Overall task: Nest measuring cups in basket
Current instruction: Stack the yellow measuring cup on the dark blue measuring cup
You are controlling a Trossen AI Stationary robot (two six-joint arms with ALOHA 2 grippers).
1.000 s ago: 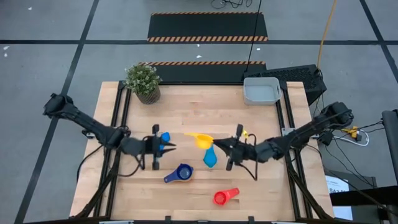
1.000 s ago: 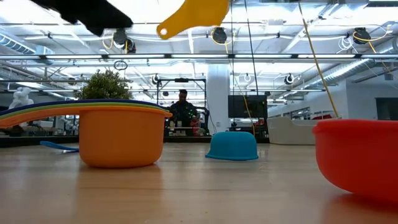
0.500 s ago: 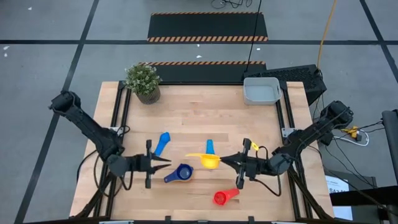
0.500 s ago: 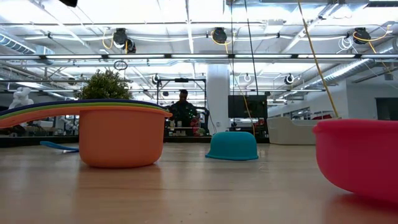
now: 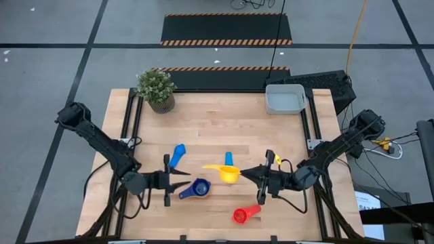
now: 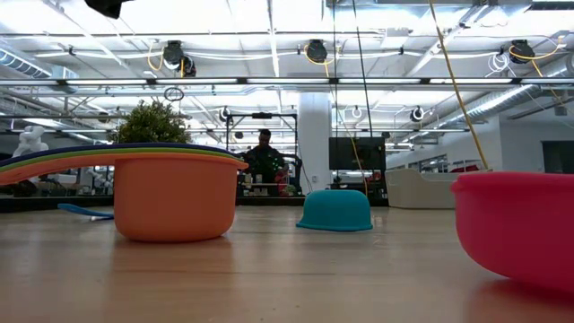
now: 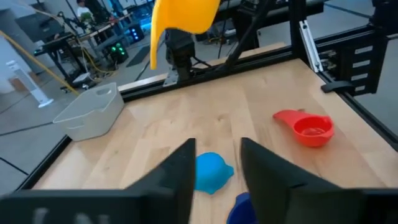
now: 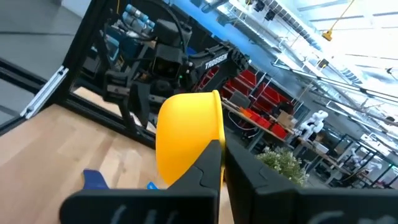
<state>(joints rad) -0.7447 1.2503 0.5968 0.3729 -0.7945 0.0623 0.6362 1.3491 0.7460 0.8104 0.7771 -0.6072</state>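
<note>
My right gripper [image 5: 243, 174] is shut on a yellow measuring cup [image 5: 227, 175] held above the table's middle. My left gripper [image 5: 184, 181] stands open and holds nothing, just left of a nested stack of cups that is dark blue from above [image 5: 198, 188] and orange-walled in the low view [image 6: 170, 196]. One light blue cup [image 5: 178, 154] lies beyond the left gripper. Another [image 7: 210, 171] rests rim-down, partly hidden under the yellow cup in the high view. A red cup [image 5: 244, 214] lies near the front edge. The grey basket [image 5: 285, 99] stands at the far right. My right gripper pinches the yellow cup's bowl wall [image 8: 208, 146] between its two fingers, on the side away from the handle. The fingers come roughly level from the table's right. The cup is lifted clear of the table, its handle [image 5: 210, 168] pointing toward the table's left.
A potted green plant [image 5: 156, 88] stands at the far left corner. Dark frame rails [image 5: 129, 135] run along both table sides. Bare wood lies between the cups and the basket.
My left gripper has gone from over the light blue cup toward the near edge and has opened a little beside the nested stack. My right gripper has carried the yellow cup toward the near edge, and the cup now covers part of the rim-down light blue cup.
</note>
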